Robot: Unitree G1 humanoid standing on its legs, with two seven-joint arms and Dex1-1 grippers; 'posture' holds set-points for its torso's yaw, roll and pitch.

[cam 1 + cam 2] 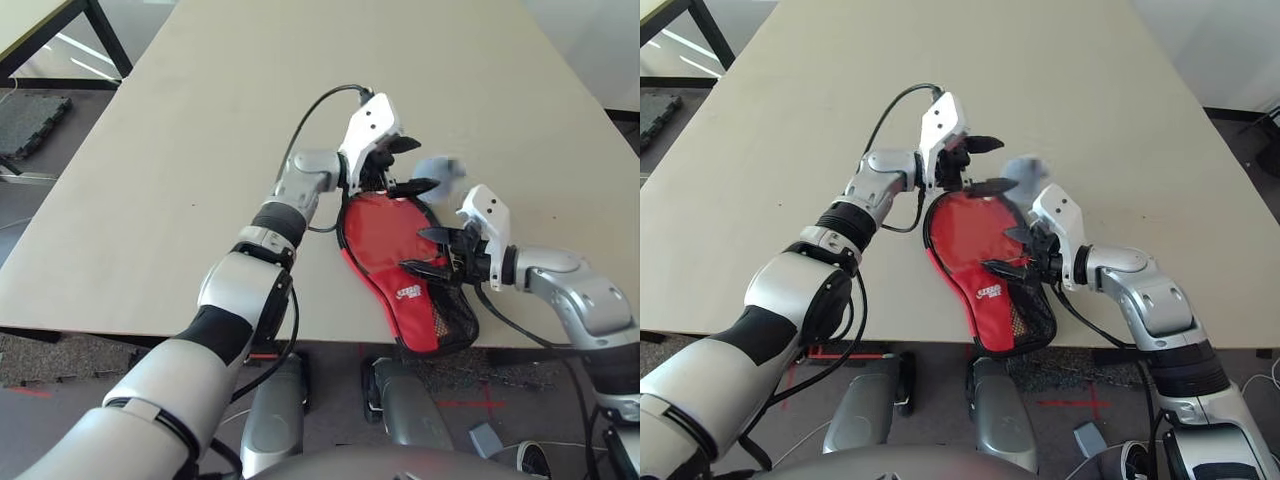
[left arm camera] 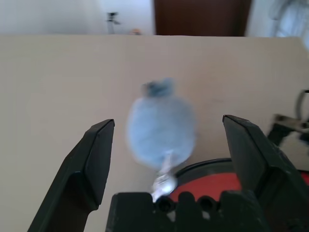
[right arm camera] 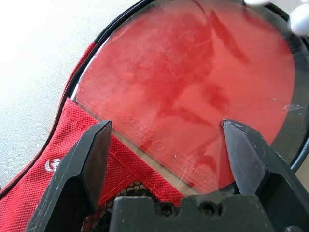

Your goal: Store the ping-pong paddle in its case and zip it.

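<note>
Your case (image 1: 405, 275) lies flat on the counter (image 1: 200, 150) near its front edge, flap down, with the ping-pong paddle (image 3: 188, 92) resting inside it, red rubber face up and its lower part tucked under the red logo panel. Your left gripper (image 1: 405, 165) hovers over the far end of the case with its fingers spread wide, a blurred pale pouch (image 2: 161, 128) on a cord between them. Your right gripper (image 1: 432, 250) is also spread wide, empty, poised over the paddle's face.
</note>
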